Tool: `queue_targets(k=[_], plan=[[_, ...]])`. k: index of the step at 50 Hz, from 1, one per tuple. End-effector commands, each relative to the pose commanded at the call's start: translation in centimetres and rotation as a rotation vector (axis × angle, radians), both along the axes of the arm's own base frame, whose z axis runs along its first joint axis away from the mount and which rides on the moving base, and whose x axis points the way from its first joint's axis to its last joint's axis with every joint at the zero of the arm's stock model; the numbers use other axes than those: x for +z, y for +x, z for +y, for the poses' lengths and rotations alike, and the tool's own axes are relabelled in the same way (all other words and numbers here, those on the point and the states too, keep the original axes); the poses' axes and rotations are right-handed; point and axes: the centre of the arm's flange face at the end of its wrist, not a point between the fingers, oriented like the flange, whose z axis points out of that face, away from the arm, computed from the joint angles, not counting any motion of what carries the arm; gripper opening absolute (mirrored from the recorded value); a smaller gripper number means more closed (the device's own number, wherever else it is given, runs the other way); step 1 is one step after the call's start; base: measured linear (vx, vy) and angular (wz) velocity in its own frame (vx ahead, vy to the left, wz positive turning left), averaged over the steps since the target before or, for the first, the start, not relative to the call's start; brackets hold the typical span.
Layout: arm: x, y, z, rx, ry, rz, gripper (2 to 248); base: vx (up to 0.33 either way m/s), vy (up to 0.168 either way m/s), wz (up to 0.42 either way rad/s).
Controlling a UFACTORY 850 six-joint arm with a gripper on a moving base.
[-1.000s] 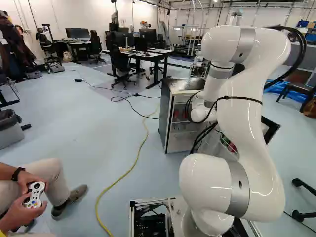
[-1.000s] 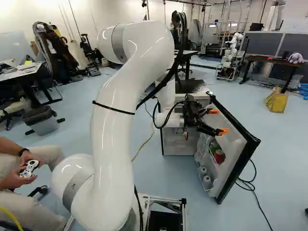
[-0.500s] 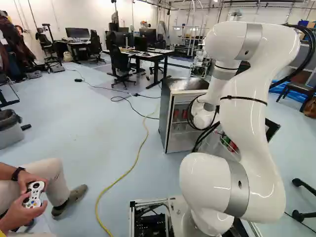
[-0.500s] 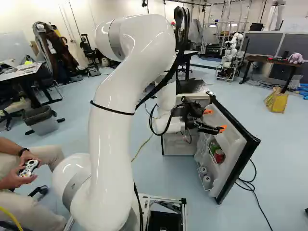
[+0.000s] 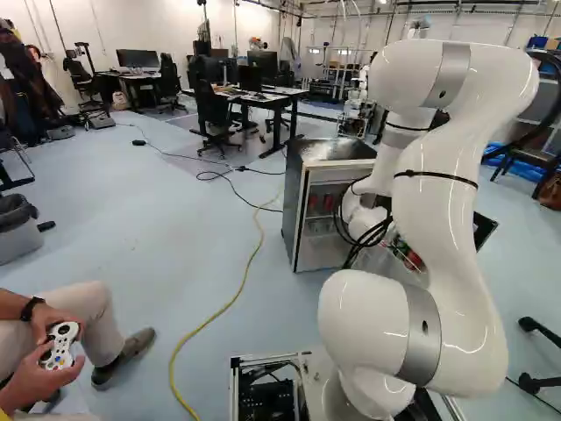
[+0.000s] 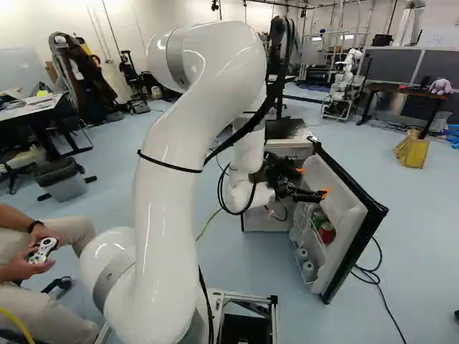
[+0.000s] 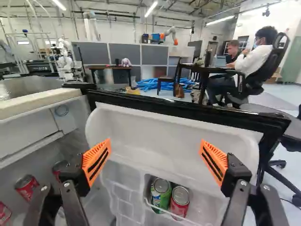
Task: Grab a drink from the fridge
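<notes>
The fridge (image 5: 331,151) stands with its door (image 6: 337,201) swung wide, and several red cans (image 7: 27,186) sit inside its main compartment. The door's pale rack (image 7: 124,197) holds more drinks. The gripper (image 6: 313,181) is open, its orange-padded fingers well apart. Ahead of and below it, a green can (image 7: 161,190) and a red can (image 7: 180,200) stand side by side in the rack.

Fridge door (image 7: 155,134) ahead, clearance above
</notes>
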Motion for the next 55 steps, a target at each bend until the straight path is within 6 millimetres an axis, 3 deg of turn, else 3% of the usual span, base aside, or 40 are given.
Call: queue_targets(k=[27,55], plan=[[-2.4,-2.3,1.2,0.227,0.067,0.067,247,0.0,0.0,0.0],[-5.5,-1.0,3.2,0.513,0.13,0.091,247,0.0,0.0,0.0]])
